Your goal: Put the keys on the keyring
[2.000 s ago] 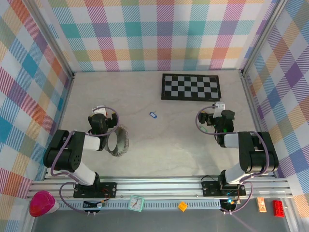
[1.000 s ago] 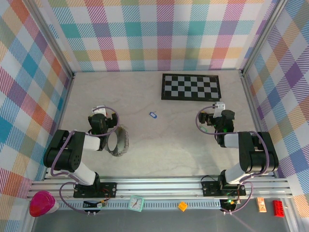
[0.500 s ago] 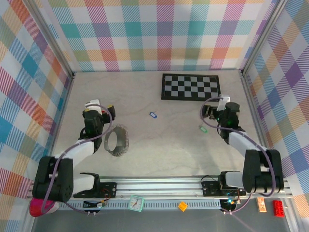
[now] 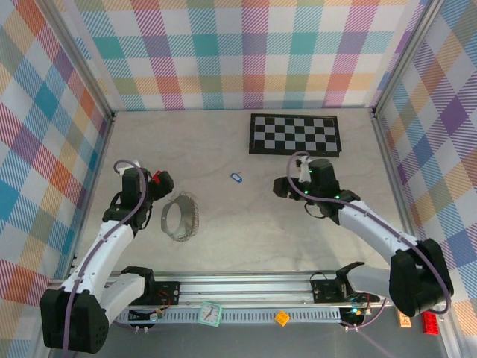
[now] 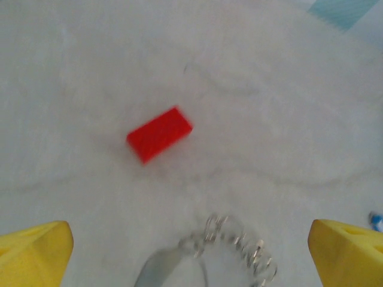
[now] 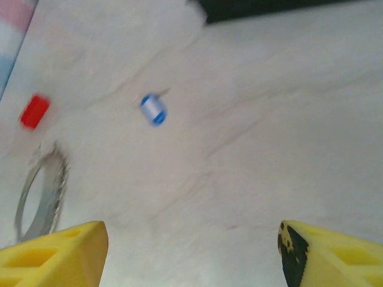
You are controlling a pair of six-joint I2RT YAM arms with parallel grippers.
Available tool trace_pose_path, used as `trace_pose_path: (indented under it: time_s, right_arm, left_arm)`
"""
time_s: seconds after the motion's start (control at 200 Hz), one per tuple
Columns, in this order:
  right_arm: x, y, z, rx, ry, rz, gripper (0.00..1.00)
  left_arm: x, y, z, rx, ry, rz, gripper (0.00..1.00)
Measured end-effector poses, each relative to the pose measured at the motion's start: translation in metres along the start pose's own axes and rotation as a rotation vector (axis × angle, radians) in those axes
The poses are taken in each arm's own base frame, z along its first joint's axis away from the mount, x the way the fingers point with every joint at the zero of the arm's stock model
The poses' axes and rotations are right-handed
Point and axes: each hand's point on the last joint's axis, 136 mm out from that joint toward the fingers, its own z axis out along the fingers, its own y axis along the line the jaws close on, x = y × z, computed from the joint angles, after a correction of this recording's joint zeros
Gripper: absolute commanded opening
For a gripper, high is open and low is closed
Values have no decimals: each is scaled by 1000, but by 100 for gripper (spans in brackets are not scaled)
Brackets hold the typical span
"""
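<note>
Right wrist view | blue key (image 6: 154, 110) is seen ahead-left of right fingers (image 6: 54, 254), spread wide | left fingers (image 5: 33, 254), also wide, are held out of view

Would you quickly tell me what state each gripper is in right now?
Left gripper: open, holding nothing.
Right gripper: open, holding nothing.
</note>
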Motion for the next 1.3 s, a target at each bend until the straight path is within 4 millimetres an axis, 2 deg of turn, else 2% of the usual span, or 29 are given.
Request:
trace_pose_path:
  time_s: [0.075, 0.15, 0.305, 0.435, 0.545, 0.77, 1.02, 1.14, 1.3]
  right_arm:
    - [8, 13, 7, -14, 47, -1, 72]
    - [13, 17, 13, -12, 79, 9, 70]
    - [14, 14, 20, 13, 102, 34, 70]
    - [15, 11, 23, 29, 108, 40, 69]
    - [17, 8, 27, 40, 123, 44, 67]
    - [22, 5, 36, 46, 155, 52, 63]
    - [23, 5, 39, 44, 164, 54, 62]
    - [23, 5, 39, 44, 164, 54, 62]
    - [23, 5, 39, 44, 164, 54, 62]
  left_arm:
    - [18, 7, -6, -28, 95, -33, 93]
    - [36, 11, -12, -43, 181, -67, 89]
    - [72, 15, -34, -57, 319, -97, 83]
    - [95, 5, -56, -25, 373, -83, 78]
    - [115, 5, -64, -53, 426, -69, 76]
    - [148, 24, -56, -198, 514, -32, 60]
    - [167, 24, -31, -287, 577, 38, 48]
    - [171, 22, -23, -299, 588, 50, 45]
    - [177, 21, -13, -311, 603, 68, 37]
